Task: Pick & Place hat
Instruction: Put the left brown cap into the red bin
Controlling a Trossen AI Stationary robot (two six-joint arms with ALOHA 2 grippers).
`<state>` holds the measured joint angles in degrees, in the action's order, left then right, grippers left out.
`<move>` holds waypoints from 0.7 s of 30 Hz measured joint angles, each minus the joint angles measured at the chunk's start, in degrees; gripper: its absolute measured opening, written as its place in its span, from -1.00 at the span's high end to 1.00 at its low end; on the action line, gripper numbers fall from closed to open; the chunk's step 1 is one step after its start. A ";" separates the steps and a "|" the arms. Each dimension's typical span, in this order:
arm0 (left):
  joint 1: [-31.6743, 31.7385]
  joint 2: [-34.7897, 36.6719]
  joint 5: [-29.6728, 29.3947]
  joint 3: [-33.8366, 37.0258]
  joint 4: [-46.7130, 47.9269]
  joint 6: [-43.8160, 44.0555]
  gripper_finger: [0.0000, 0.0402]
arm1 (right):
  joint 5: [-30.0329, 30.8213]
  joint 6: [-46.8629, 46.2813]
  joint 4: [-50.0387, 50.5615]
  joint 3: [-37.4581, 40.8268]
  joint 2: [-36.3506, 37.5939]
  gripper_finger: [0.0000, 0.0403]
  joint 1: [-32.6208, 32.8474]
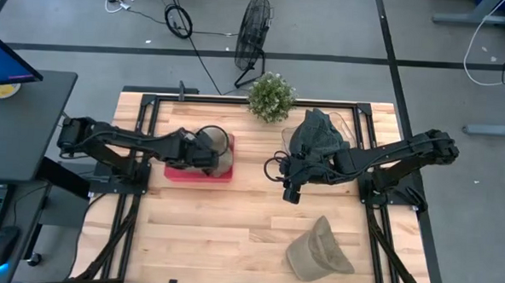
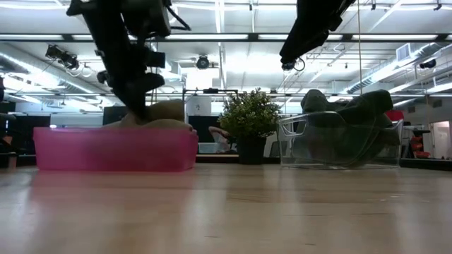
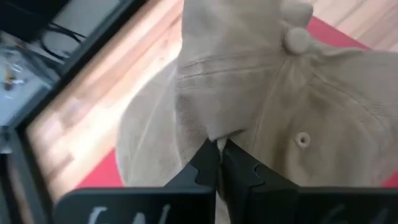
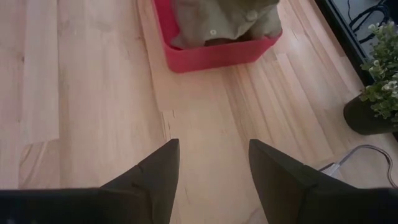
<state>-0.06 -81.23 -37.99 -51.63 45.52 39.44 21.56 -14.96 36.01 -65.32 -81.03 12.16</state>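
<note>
A tan cap point(image 3: 267, 87) lies in the pink bin point(image 1: 172, 173) on the table's left half, its top button point(image 3: 297, 38) showing. My left gripper point(image 3: 219, 160) is over the bin, shut on this cap. A second tan hat point(image 1: 318, 248) rests flat on the wood near the table's near edge, right of centre. Dark green hats point(image 1: 318, 134) are piled in a clear bin point(image 2: 339, 144) at the far right. My right gripper point(image 4: 213, 165) is open, above bare wood between the two bins, touching nothing. My left gripper pinches a raised fold of the cap's crown cloth point(image 3: 217, 127) between its two fingertips, coming from above. The rest of the cap lies in the pink bin point(image 3: 109, 171) below the fingers.
A potted plant point(image 1: 271, 95) stands at the table's far edge, between the bins. The black frame rails run along the table's sides. Bare wood lies in the middle and near left of the table.
</note>
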 joint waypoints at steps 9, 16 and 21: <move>3.01 0.15 5.45 4.73 -0.86 1.15 0.59 | -0.02 0.02 0.00 0.00 0.00 0.02 0.00; 1.92 -0.11 8.79 -0.76 6.09 -1.24 0.30 | -2.51 2.12 0.16 0.00 0.00 0.02 1.92; -0.89 -0.08 7.95 -9.89 15.64 0.25 0.19 | -6.42 1.20 0.69 0.00 0.00 0.02 5.69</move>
<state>-0.95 -81.31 -30.03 -61.52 61.17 39.69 15.15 -13.77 36.70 -65.32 -81.03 17.85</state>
